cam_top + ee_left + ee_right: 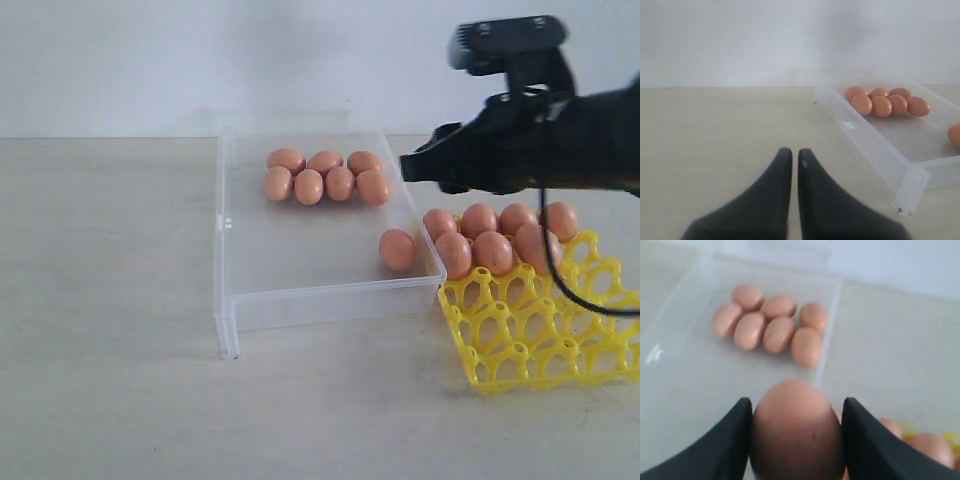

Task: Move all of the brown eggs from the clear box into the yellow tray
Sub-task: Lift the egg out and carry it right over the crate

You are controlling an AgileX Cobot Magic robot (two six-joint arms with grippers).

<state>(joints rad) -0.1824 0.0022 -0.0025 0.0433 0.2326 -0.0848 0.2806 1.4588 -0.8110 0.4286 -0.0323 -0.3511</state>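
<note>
My right gripper [796, 407] is shut on one brown egg [795, 437], pinched between both black fingers. It hangs above the right edge of the clear box [228, 300], beside the yellow tray [530, 345]; the exterior view hides the held egg behind the gripper [412, 168]. Several brown eggs [325, 178] cluster at the box's far end, and one lone egg [397, 249] lies by its right wall. Several eggs [495, 235] fill the tray's back cells. My left gripper [791, 152] is shut and empty, raised well over the table left of the box [875, 150].
The tray's front cells [540, 355] hold nothing. A black cable [560, 280] hangs from the right arm across the tray's eggs. The box's near wall [330, 300] stands between its floor and the table's front.
</note>
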